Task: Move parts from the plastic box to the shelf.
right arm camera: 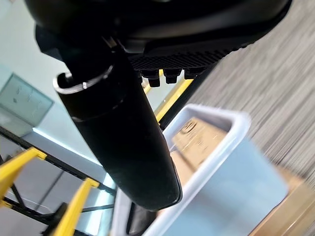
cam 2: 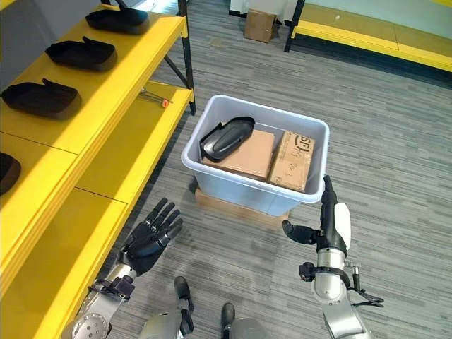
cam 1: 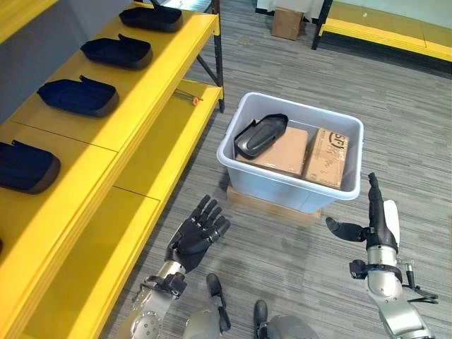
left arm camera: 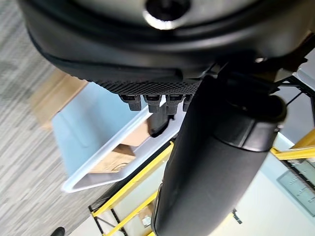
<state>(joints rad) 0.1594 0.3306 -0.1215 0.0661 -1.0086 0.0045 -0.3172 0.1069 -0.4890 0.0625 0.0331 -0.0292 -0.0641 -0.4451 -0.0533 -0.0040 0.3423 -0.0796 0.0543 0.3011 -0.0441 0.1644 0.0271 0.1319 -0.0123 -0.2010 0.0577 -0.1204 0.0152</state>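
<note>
Both hands are hovering empty on the near side of the plastic box, so the step in hand appears to be the reach for the next part. The left hand is hanging with fingers spread and relaxed, between the box and the yellow shelf. The right hand is standing edge-on just beside the box's near right corner, fingers straight, thumb pointing toward the box wall — nothing held.

One black moulded part is lying in the box, resting tilted on a flat cardboard carton against the far left wall; a second, narrower carton is sitting beside it to the right. At least five similar parts are already lying in a row on the shelf's upper tier.

The next move likely calls for lifting a hand over the rim and descending onto the part; the left hand is nearer to it. The box is resting on a low wooden pallet, raising its rim. Open carpet is lying between box and shelf, and the shelf's front edge and dark upright post are bounding the transfer path.
</note>
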